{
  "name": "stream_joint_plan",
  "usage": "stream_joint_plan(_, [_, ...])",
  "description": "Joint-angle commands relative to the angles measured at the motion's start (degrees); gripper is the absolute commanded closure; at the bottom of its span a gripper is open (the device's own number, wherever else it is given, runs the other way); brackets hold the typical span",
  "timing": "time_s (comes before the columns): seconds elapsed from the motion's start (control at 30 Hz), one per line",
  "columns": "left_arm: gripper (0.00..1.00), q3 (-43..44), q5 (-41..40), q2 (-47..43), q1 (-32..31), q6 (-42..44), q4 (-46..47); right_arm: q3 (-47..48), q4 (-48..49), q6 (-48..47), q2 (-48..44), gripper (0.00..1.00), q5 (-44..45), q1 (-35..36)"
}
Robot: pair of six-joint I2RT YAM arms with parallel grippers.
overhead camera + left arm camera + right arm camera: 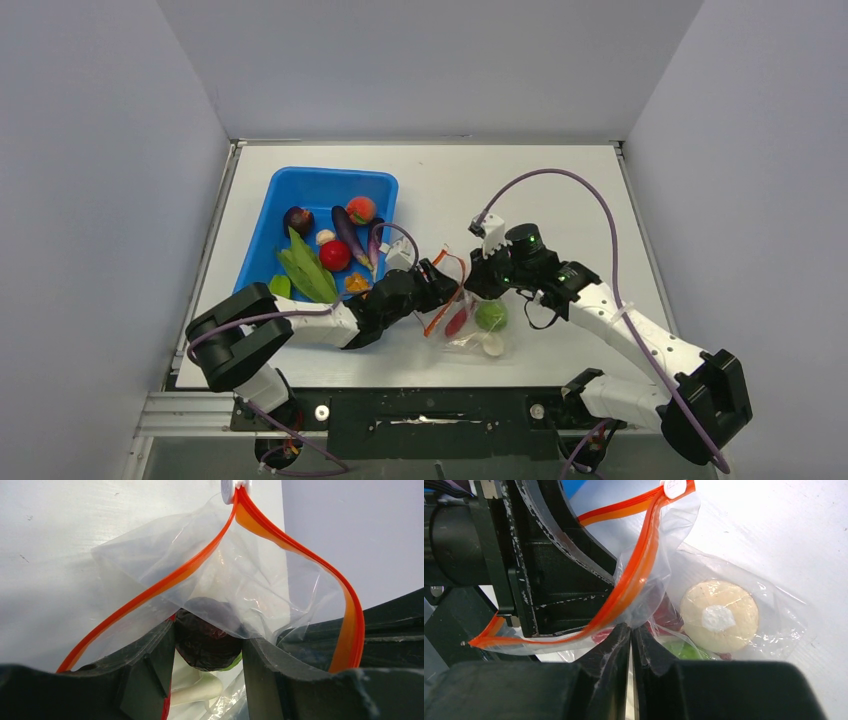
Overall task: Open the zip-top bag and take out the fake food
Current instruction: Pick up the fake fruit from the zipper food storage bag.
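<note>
While the blue bin (330, 173) off to the far left of our left hand holds a heap of toy produce, the work itself lies just ahead of both hands on the desk (570, 190). The zip-top bag (472, 345) rests there between them. Our left hand (209, 647) sits with its fingers (150, 670) inside the bag's mouth, drawn in about halfway onto a dark piece (202, 630) of the fake food (490, 316). The piece fills the gap from one finger to the other, so we judge it held. Clear film drapes over both fingers. The orange zipper strip (165, 582) splits around this hand, one half running down past its left finger and the other looping over its right. The mouth therefore looks open enough to draw the piece out. Just to the right, our right hand (630, 632) is pinched fully together on the bag's film directly below the strip. We take that as an anchor, lifting the lip and keeping the pouch from following the left hand. Beyond the right hand's fingertips, deeper in the bag, lie a red piece (457, 322), a green ball (684, 650) and a white mushroom (719, 615), none of them touched by either hand.
</note>
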Motion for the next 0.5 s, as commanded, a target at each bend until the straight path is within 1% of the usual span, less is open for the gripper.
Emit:
stream_joint_plan(0.0, [1.00, 0.06, -0.75, -2.62, 0.20, -0.13, 5.17, 4.01, -0.88, 1.17, -1.32, 0.86, 0.11, 0.49])
stream_joint_plan(0.1, [1.00, 0.35, -0.30, -1.85, 0.19, -0.21, 5.17, 6.03, -0.57, 4.17, -1.62, 0.69, -1.54, 0.56])
stream_joint_plan(0.2, [1.00, 0.65, 0.04, -1.20, 0.07, -0.28, 5.63, 7.68, 0.59, 8.11, -2.14, 0.63, -1.98, 0.57])
stream_joint_plan(0.3, [1.00, 0.72, -0.04, -0.80, -0.10, -0.42, 6.11, 9.01, 1.04, 12.63, -1.79, 0.54, -1.29, 0.61])
stream_joint_plan(0.47, [1.00, 0.83, -0.05, -1.02, -0.11, -0.41, 6.14, 11.42, 0.37, 16.25, 2.10, 0.50, -2.41, 1.25])
